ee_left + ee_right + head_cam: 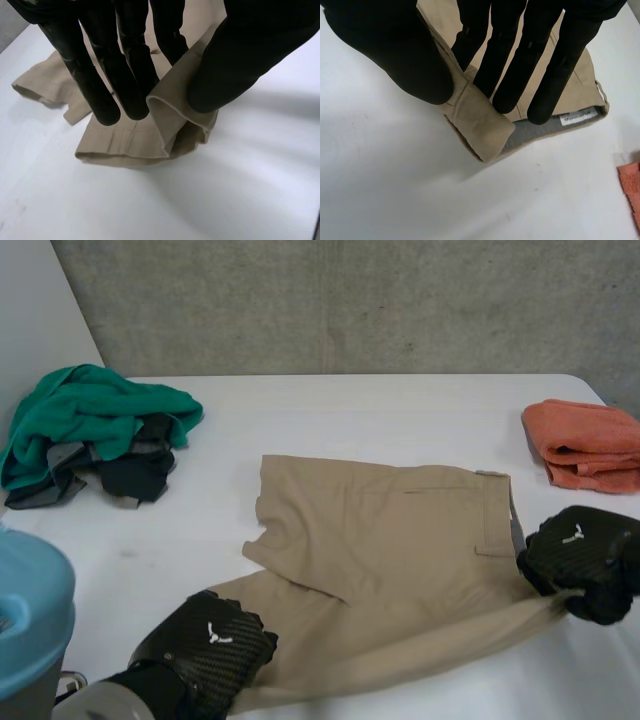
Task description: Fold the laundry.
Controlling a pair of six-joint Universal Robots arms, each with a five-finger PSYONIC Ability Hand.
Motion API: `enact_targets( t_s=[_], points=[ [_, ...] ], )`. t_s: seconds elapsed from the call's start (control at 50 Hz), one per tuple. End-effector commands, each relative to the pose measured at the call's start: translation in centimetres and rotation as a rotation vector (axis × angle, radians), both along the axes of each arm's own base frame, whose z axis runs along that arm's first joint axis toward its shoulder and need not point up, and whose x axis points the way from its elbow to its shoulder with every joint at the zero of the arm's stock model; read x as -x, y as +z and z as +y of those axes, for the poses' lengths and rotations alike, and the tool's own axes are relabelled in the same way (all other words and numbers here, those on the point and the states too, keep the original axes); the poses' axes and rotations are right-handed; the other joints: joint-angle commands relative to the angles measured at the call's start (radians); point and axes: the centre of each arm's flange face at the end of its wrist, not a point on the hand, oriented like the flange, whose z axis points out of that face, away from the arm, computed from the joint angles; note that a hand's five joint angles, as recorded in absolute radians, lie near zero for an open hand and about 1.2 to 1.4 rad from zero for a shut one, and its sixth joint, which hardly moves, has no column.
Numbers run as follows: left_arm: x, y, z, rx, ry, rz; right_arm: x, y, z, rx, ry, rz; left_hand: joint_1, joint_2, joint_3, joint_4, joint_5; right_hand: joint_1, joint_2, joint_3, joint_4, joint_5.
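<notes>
Tan shorts point(390, 540), centre frame on the bench point(400, 405), mid-fold: left robot hand point(215, 645) pinches a leg hem, right robot hand point(580, 558) the waistband corner. Orange cloth point(585, 445), upper right, lies folded; heap point(90, 425), upper left, awaits.

White surface point(400, 410), seen from above. Beige shorts point(390, 540), their near edge held up by both hands, lie across the centre and lower part of the frame, waistband toward the right and leg openings toward the left. A heap of green cloth point(90, 410) over dark garments point(135, 475) occupies the upper left. A folded orange cloth point(585, 440) rests at the right edge, well apart from the heap.
</notes>
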Motion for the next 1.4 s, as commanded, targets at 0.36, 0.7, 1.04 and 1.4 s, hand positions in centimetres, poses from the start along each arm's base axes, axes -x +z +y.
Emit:
enact_targets(
  t_s=[0.36,0.7,1.04,1.4],
  points=[
    [7.8,-0.9,-21.6,0.674,0.142,0.178,-6.0,-2.7,-11.6,0.455,-0.213,-0.205,0.248,0.201,0.209,0.197,0.208,0.292,0.220,0.200,0.199,0.224],
    [11.6,-7.3,-31.8,0.830,0.142,0.277,-10.7,-11.4,-21.5,0.731,-0.204,-0.282,-0.927,-0.974,-0.965,-0.977,-0.966,-0.929,-1.001,-1.021,-1.023,-0.998],
    [9.8,-2.2,-26.3,0.812,0.153,0.361,-6.7,-5.2,-13.2,0.245,-0.317,-0.367,-0.974,-1.021,-1.013,-1.024,-1.014,-0.878,-0.950,-0.970,-0.972,-0.947],
    [9.7,-3.1,-22.0,0.681,0.133,0.424,-3.5,-10.5,-15.1,0.292,-0.451,-0.294,-0.974,-1.021,-1.013,-1.024,-1.014,0.292,0.220,0.200,0.199,0.224]
  ],
)
